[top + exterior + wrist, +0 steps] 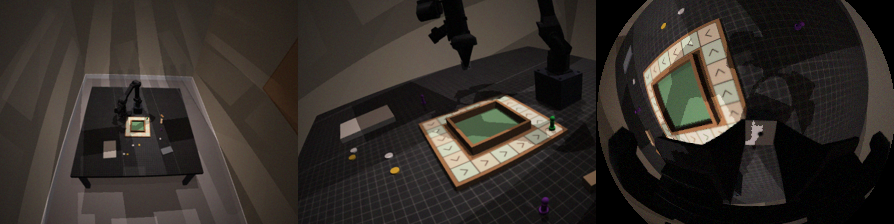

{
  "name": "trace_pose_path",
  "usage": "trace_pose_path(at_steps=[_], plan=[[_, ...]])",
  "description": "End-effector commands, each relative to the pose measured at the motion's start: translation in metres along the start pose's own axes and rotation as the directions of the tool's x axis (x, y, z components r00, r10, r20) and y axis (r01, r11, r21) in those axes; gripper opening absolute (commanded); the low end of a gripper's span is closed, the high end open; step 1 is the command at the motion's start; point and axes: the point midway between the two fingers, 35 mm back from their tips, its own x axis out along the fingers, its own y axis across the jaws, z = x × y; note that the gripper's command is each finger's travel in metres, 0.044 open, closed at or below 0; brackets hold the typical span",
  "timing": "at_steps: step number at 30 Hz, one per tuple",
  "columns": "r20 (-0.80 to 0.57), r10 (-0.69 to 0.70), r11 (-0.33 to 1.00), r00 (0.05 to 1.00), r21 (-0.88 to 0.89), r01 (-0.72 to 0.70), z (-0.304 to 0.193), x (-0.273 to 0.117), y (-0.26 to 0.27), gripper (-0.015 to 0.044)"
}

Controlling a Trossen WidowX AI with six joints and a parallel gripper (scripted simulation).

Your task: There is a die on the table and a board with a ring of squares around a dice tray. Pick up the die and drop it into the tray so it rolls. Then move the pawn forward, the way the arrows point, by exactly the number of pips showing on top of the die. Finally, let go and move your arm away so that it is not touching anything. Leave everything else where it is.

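Observation:
My gripper (465,67) (759,123) is shut on the pale die (754,132), which shows a dark pip on the face toward the wrist camera. It holds the die in the air beyond the board's far-left side in the exterior view, clear of the table. The board (457,185) (137,136) (732,65) has a ring of arrowed squares around the brown-walled dice tray (501,140) with a green floor; no die is in it. The green pawn (552,124) (147,118) stands upright on the corner square nearest the robot base in the exterior view.
Purple pawns (544,205) (422,99) stand off the board on opposite sides. A pale slab (376,119) (109,149), white discs (388,155) (353,150) and yellow discs (395,170) (352,157) lie on the table. Wooden blocks (161,120) (162,115) and a grey slab (167,150) lie to the right.

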Motion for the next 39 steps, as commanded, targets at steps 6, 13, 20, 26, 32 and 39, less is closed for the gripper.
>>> trace_pose_path(at_steps=[6,13,20,26,32,39], plan=[[0.007,0.007,0.997,1.000,-0.077,-0.007,0.009,0.008,0.045,0.0000],[0.007,0.011,0.990,1.000,-0.139,-0.009,0.011,0.015,0.080,0.0000],[0.007,0.015,0.980,1.000,-0.200,-0.013,0.008,0.022,0.115,0.0000],[0.006,0.018,0.968,1.000,-0.252,-0.016,0.002,0.029,0.144,0.0000],[0.004,0.022,0.953,1.000,-0.301,-0.019,-0.007,0.035,0.171,0.0000],[0.051,0.038,0.952,0.998,-0.306,-0.021,-0.007,0.038,0.174,0.0000]])
